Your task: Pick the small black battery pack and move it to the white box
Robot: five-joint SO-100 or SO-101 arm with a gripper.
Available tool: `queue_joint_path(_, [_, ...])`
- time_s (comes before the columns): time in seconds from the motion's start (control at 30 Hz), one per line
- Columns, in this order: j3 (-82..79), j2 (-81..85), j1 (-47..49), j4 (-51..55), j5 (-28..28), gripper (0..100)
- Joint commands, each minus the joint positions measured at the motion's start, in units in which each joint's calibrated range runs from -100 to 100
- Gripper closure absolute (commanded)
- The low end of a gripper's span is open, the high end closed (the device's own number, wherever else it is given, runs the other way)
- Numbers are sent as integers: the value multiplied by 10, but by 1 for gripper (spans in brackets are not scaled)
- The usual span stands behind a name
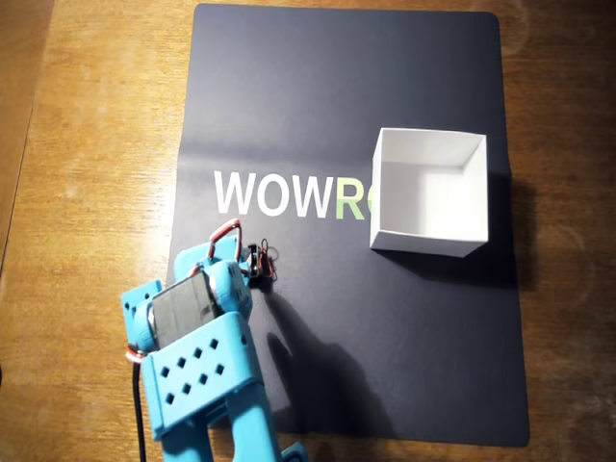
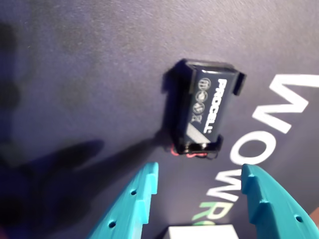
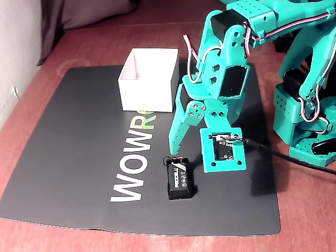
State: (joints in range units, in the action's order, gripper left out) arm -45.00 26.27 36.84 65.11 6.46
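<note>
The small black battery pack (image 2: pixel 207 107) lies flat on the dark mat, "PROCELL" lettering up, its red and black wires toward my gripper. In the fixed view it (image 3: pixel 180 182) sits beside the "WOW" lettering. In the overhead view my arm (image 1: pixel 197 356) hides it; only the wires (image 1: pixel 260 258) show. My gripper (image 2: pixel 199 169) is open and empty, its teal fingers (image 2: pixel 137 201) apart on either side of the pack's wire end. It hovers just above and behind the pack (image 3: pixel 184 152). The white box (image 1: pixel 428 192) stands open and empty further along the mat (image 3: pixel 148 79).
The dark mat (image 1: pixel 385 366) with "WOWRO" print covers a wooden table (image 1: pixel 96 144). The arm's teal base (image 3: pixel 304 110) and a black cable (image 3: pixel 283 156) are at the right of the fixed view. The box's edge shows at the bottom of the wrist view (image 2: pixel 202 232).
</note>
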Motion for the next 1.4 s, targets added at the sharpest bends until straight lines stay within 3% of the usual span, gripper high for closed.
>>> queue_joint_path(0.0, [30, 0, 4, -3, 4, 80])
queue_joint_path(0.2, [27, -3, 3, -10, 9, 80])
queue_joint_path(0.47, [96, -90, -6, 1, 71, 80])
queue_joint_path(0.7, [117, -106, -56, -26, 69, 80])
queue_joint_path(1.1, [109, -152, -49, -19, 66, 81])
queue_joint_path(1.37, [114, -160, -48, -25, 17, 81])
